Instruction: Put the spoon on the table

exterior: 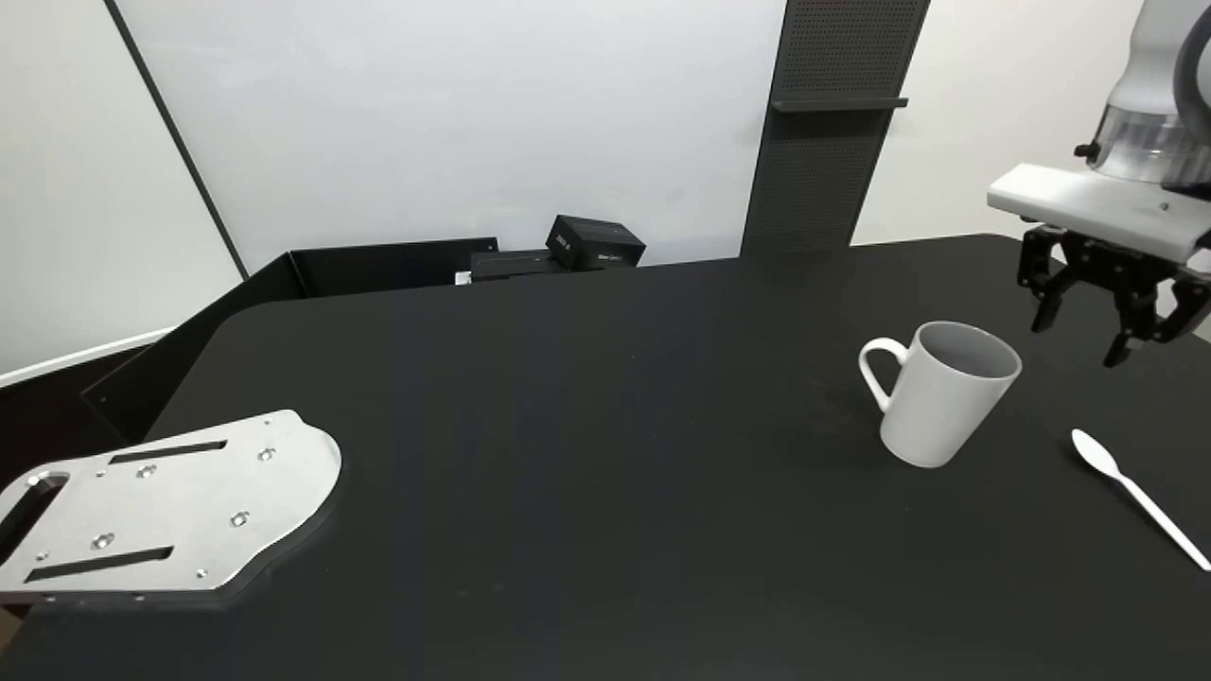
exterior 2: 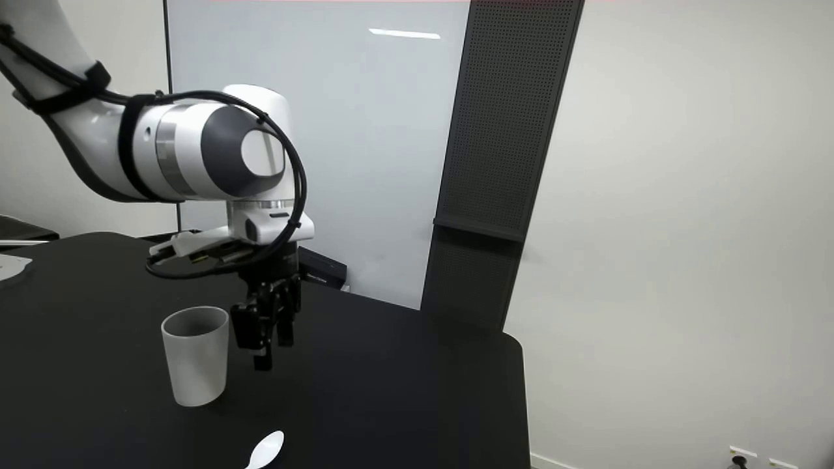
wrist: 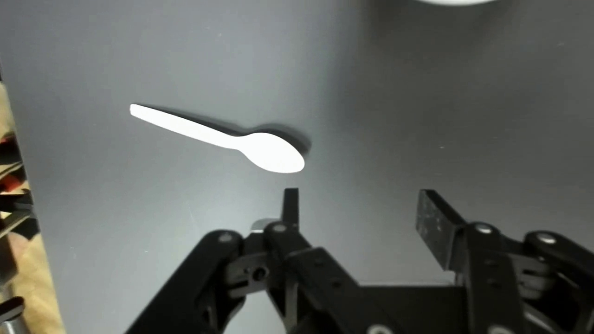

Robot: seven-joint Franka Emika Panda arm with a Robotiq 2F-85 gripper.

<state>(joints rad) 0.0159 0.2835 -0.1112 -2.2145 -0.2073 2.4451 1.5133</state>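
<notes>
A large matte black tabletop with curved corners (exterior: pixel 568 530) stretches before pale walls (exterior 2: pixel 684 195), a glossy whitish board (exterior: pixel 492 123) and a dark grey perforated panel (exterior: pixel 856 47) with a narrow ledge (exterior: pixel 837 105). In an exterior view, a flat silvery-white metal plate with slots and holes (exterior: pixel 189 501) lies at the picture's left, and a small black box (exterior: pixel 594 248) shows past the back edge. The white, grey-jointed robot arm (exterior 2: pixel 98 156) carries a black 2-fingered gripper (wrist: pixel 356 204), which hovers above the tabletop with its fingers spread well apart and nothing between them. The slender white spoon with an oval bowl (wrist: pixel 227 141) lies on the tabletop, clear of the gripper; in the wrist view its handle points to the upper left and its bowl is the end nearer the fingertips. A plain white mug with a looped handle (exterior: pixel 946 397) stands upright near the spoon, apart from it, its open mouth visible in both exterior views.
</notes>
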